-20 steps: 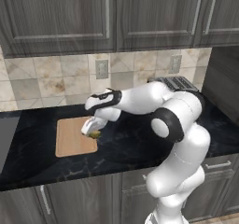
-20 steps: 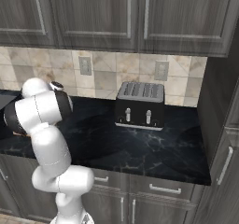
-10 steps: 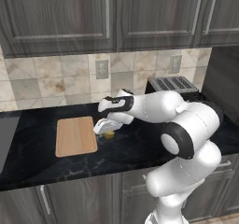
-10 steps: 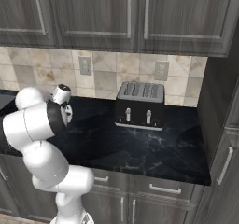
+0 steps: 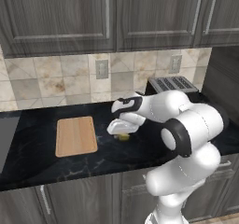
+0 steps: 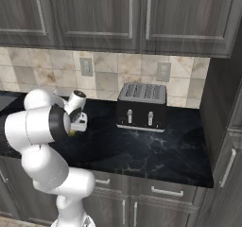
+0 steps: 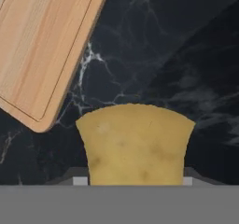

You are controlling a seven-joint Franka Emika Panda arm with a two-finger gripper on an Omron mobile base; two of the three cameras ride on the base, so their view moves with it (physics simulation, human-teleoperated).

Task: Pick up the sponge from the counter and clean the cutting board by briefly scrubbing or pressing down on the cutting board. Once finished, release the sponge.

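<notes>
My gripper (image 5: 122, 133) is shut on the yellow sponge (image 5: 123, 137), holding it low over the black counter (image 5: 140, 155), a short way right of the cutting board (image 5: 76, 136). In the hand view the sponge (image 7: 135, 143) sits between the fingers at the bottom centre, and it hides most of them. The tan cutting board (image 7: 42, 45) lies bare at the upper left there, apart from the sponge, with veined counter (image 7: 163, 55) between them. From the right base view the gripper (image 6: 75, 126) is partly hidden behind my own arm.
A black toaster (image 5: 172, 84) (image 6: 142, 107) stands at the back of the counter, right of the gripper. A grey recess (image 5: 5, 136) cuts into the counter at the far left. A tall dark cabinet (image 6: 227, 126) closes off the right end. Wall cabinets hang overhead.
The gripper has carried the sponge rightward, from over the cutting board's right part to above bare counter beside it. The board has stayed in place.
</notes>
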